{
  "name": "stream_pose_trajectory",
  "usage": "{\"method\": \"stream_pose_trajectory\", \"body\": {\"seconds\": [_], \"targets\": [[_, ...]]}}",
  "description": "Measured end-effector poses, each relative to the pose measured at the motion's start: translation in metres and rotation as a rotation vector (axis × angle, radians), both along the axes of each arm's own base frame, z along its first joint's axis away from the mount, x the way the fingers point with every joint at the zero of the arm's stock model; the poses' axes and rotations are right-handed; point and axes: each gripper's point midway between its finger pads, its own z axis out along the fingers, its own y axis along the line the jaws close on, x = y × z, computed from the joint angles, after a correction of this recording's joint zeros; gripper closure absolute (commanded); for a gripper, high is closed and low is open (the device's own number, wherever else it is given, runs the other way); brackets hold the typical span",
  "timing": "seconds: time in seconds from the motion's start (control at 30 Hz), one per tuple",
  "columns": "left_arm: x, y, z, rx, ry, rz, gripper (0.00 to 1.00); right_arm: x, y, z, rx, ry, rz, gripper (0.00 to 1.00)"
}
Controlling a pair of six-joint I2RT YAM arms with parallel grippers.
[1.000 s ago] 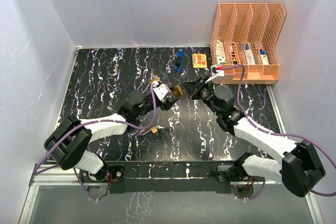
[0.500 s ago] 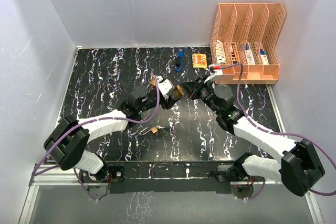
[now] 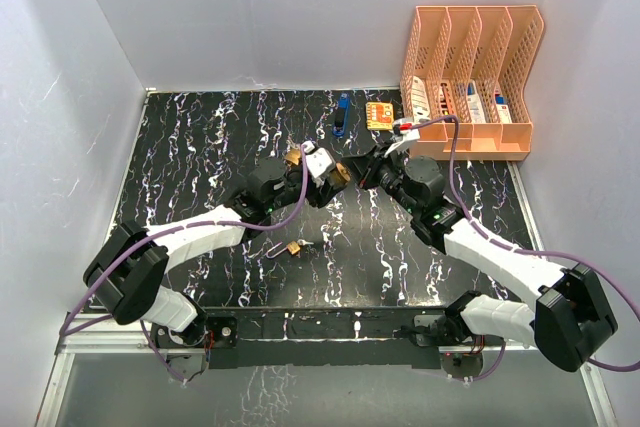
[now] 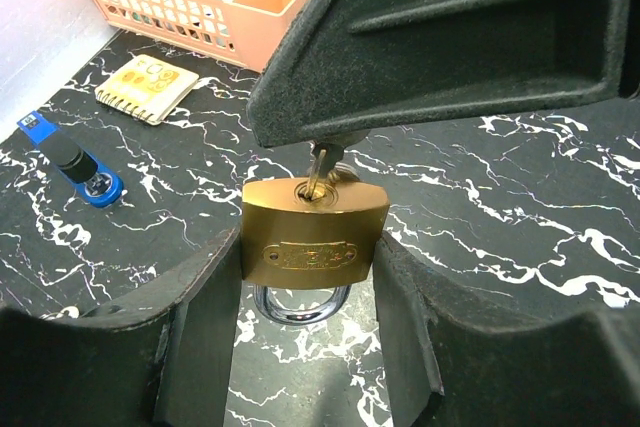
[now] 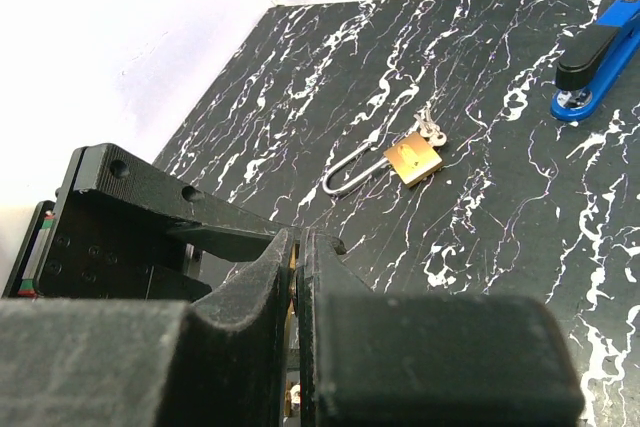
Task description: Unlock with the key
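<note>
My left gripper is shut on a brass padlock, gripping its two sides; its steel shackle looks closed and points back towards the wrist. A key sits in the keyhole on the padlock's far face, held by my right gripper. In the right wrist view my right gripper is shut, with only a thin edge of the key showing between the fingers. In the top view the two grippers meet mid-table, the left holding the padlock, the right against it.
A second brass padlock with an open shackle and keys lies on the table beyond the left gripper. A small padlock lies nearer the bases. A blue stapler, an orange notepad and an orange file organizer stand at the back right.
Both grippers have shifted a little towards the far side while staying together. The left wrist has come slightly right. The padlock stays in the left gripper and the key in the right.
</note>
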Motion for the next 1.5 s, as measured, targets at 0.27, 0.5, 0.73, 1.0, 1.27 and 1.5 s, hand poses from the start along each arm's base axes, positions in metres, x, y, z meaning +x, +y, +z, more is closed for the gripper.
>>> {"method": "stream_pose_trajectory", "body": {"seconds": [0.27, 0.5, 0.73, 1.0, 1.27, 1.5], "targets": [[0.005, 0.004, -0.002, 0.003, 0.003, 0.04, 1.0, 0.006, 0.004, -0.003, -0.003, 0.034, -0.008, 1.0], [0.001, 0.008, -0.012, -0.011, 0.003, 0.047, 1.0, 0.008, 0.008, -0.012, -0.015, 0.057, 0.009, 1.0], [-0.003, 0.011, -0.027, -0.058, -0.012, 0.05, 1.0, 0.007, 0.014, -0.027, -0.046, 0.085, 0.037, 1.0], [-0.004, 0.012, -0.056, -0.093, 0.0, 0.056, 1.0, 0.009, 0.019, -0.057, -0.099, 0.147, 0.057, 1.0], [-0.004, 0.012, -0.074, -0.105, 0.01, 0.06, 1.0, 0.012, 0.02, -0.077, -0.132, 0.16, 0.06, 1.0], [-0.004, 0.016, -0.091, -0.121, 0.016, 0.074, 1.0, 0.015, 0.026, -0.094, -0.158, 0.175, 0.071, 1.0]]}}
